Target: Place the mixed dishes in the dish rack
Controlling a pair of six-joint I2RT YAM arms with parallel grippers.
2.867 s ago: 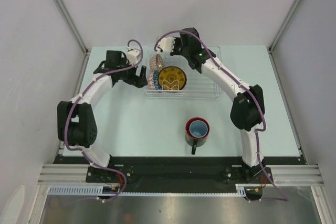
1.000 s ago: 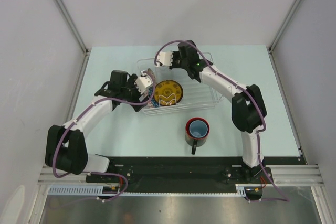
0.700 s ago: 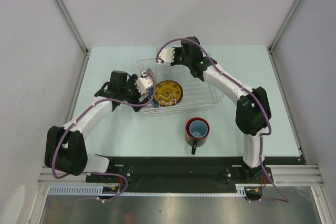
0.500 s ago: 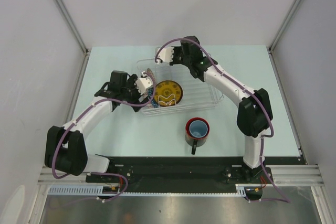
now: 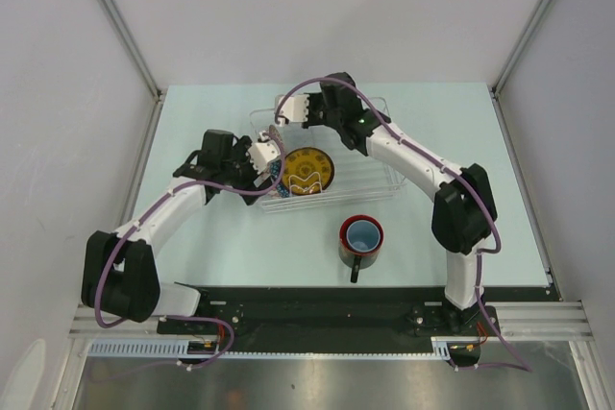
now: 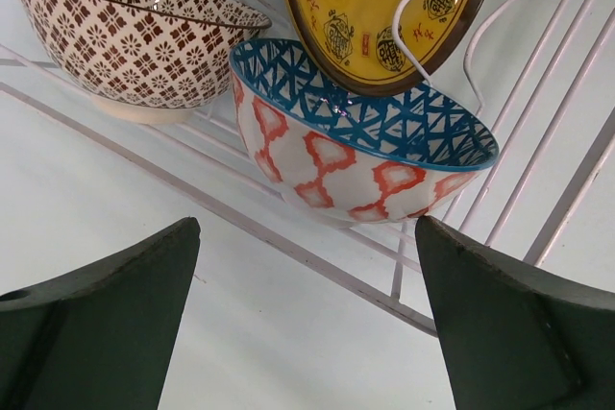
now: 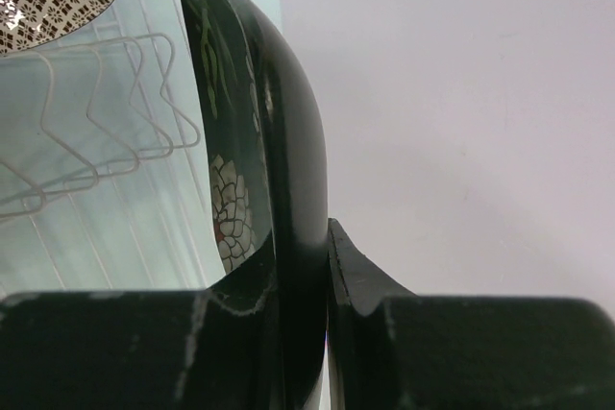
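L gripper: jaws wide apart, nothing held, just outside L end of dish rack. In rack, L to R: brown-patterned bowl, blue-patterned bowl beside it, round plate w/ yellow centre tilted on edge among the ribs, right behind blue bowl; can't tell if touching. R gripper: clamped on rim of a dark dish, held on edge over rack's far side, not set down. Blue-lined mug upright in red-rimmed bowl on table, near side of rack, apart from it.

Est. progress: past halfway. 3 pcs racked, 1 in hand, mug not yet loaded.

Count: 2 patterned bowls, 1 plate, 1 dark dish, 1 mug, 1 red-rimmed bowl, 1 rack.
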